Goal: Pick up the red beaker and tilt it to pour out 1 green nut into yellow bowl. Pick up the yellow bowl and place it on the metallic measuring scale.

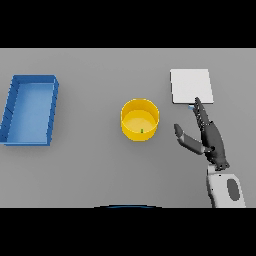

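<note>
- The desk (90,175) was a plain grey surface that carried every item in the head view.
- A blue tray (11,107) lay at the far left of the desk. It was rectangular, with raised walls, and its long axis ran away from the robot at a slight slant.
- The yellow bowl (128,129) stood upright near the centre of the desk, well apart from the blue tray and apart from the hand.
- One small green nut (142,131) lay on the floor of the yellow bowl, toward the near right side of it.
- The right hand (212,140) was positioned to the right of the yellow bowl, without contact. Its arm entered from the lower right edge of the view.
- The fingers (201,116) of the right hand were extended straight, pointing away from the robot. The thumb (186,139) was spread out toward the yellow bowl. The hand was fully spread and held nothing.
- The metallic measuring scale (191,85) lay flat at the upper right as a pale square plate. The fingertips of the right hand reached its near edge; contact could not be confirmed.
- The red beaker was not located in this view.
</note>
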### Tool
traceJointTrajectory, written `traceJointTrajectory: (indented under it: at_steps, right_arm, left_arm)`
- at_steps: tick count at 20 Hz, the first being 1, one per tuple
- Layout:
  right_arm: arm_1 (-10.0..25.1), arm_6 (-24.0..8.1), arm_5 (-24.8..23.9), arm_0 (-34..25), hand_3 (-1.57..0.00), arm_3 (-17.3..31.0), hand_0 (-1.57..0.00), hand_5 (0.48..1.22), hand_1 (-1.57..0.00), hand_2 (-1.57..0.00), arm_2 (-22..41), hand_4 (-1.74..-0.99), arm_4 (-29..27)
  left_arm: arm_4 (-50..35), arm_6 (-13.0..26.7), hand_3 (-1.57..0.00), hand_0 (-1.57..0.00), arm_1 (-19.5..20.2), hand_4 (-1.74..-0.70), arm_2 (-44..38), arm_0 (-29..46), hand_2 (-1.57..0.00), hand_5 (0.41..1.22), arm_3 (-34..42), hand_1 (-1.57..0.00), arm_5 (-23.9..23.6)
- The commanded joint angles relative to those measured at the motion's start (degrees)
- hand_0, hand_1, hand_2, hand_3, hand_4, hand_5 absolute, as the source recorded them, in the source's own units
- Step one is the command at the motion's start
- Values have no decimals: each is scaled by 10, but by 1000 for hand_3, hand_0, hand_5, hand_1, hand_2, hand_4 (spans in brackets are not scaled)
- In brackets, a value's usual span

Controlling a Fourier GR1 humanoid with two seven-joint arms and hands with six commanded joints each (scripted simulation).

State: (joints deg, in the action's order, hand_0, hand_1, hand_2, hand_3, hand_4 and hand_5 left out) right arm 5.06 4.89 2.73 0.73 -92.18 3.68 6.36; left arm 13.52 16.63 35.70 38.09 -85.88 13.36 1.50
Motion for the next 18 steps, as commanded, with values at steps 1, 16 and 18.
traceJointTrajectory:
  at_steps: [1, 16, 18]
  right_arm:
    - [-1, -1, 3, -2, 1, 5, 1, 654, 1, 1, 1, -1276, -2]
    - [24, 20, 14, 8, 1, 0, 1, 722, 1, 1, -2, -1315, 1]
    - [20, 15, 9, 7, 1, 6, 1, 724, 1, 1, 1, -1327, 10]
  left_arm:
    - [-12, 16, -1439, -1571, 4, -1732, -3, 18, -1568, 1221, 4, -1568, -12]
    - [-224, 166, -1386, -1571, 89, -1740, -24, 340, -1571, 1221, 285, -1571, -183]
    - [-242, 183, -1340, -1571, 103, -1738, -10, 364, -1571, 1221, 322, -1571, -207]
